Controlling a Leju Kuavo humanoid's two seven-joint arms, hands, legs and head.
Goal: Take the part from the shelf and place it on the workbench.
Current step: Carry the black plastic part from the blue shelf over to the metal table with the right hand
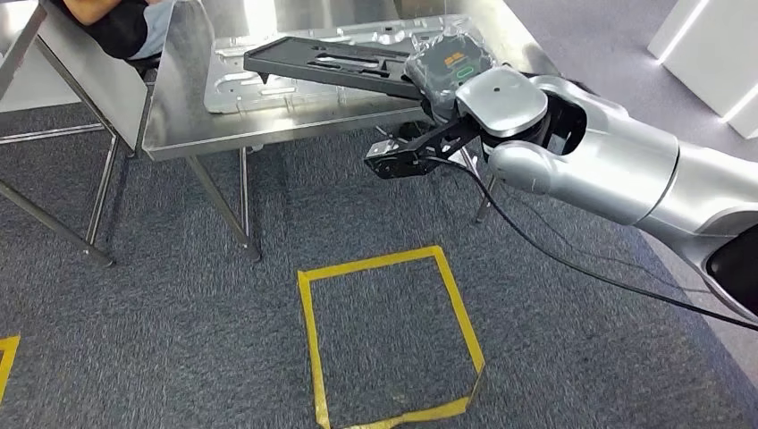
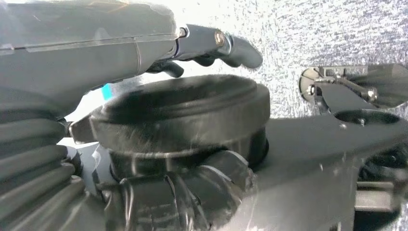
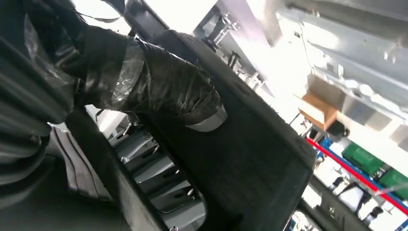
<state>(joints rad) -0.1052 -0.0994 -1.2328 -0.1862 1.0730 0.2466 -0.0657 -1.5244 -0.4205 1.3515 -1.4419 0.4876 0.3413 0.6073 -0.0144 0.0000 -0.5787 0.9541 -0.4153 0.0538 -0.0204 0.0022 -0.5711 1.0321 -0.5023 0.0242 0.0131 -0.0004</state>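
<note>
In the head view my right hand (image 1: 447, 67), wrapped in clear plastic, grips one end of a long flat black part (image 1: 322, 63). The part reaches out to the left over the steel workbench (image 1: 179, 125), above a stamped grey metal sheet (image 1: 268, 89); I cannot tell whether it touches. The right wrist view has the thumb (image 3: 163, 84) pressing on the black part (image 3: 250, 159), with the hand's own grey fingers beneath. My left hand (image 2: 211, 45) hangs over the carpet with nothing in it, its fingers apart.
A person's dark sleeve (image 1: 116, 27) leans in at the far left of the bench. Another steel table (image 1: 71, 54) stands to the left. A yellow tape square (image 1: 389, 335) marks the carpet in front of the bench. White furniture (image 1: 706, 45) stands at far right.
</note>
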